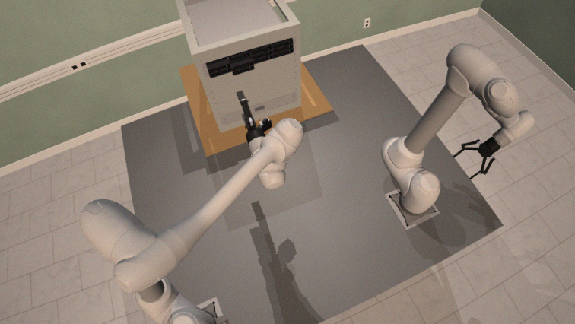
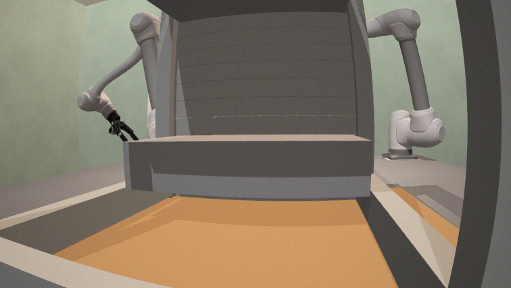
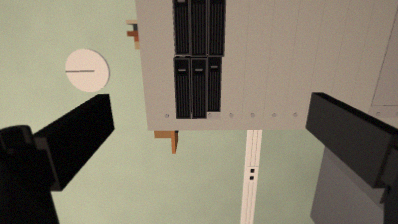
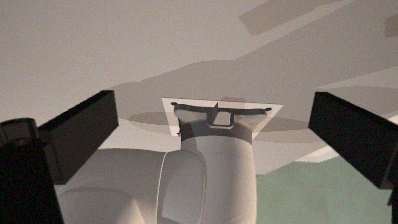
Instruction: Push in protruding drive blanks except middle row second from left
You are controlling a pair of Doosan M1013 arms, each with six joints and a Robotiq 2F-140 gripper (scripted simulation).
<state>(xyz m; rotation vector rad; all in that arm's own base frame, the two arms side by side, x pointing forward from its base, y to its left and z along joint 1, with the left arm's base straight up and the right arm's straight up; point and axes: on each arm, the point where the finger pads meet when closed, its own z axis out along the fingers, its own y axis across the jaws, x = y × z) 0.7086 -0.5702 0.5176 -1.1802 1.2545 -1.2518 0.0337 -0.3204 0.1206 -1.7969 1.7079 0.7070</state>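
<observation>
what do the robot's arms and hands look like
Both arms are pale off-white, with smooth tubular links and rounded joints; no cables show on them. The left hand and right hand are black, with slim linkages and flat, blocky fingertips, a matching pair.

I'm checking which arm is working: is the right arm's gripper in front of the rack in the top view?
No, the right gripper hangs off to the side, beyond its own base and away from the rack.
</observation>
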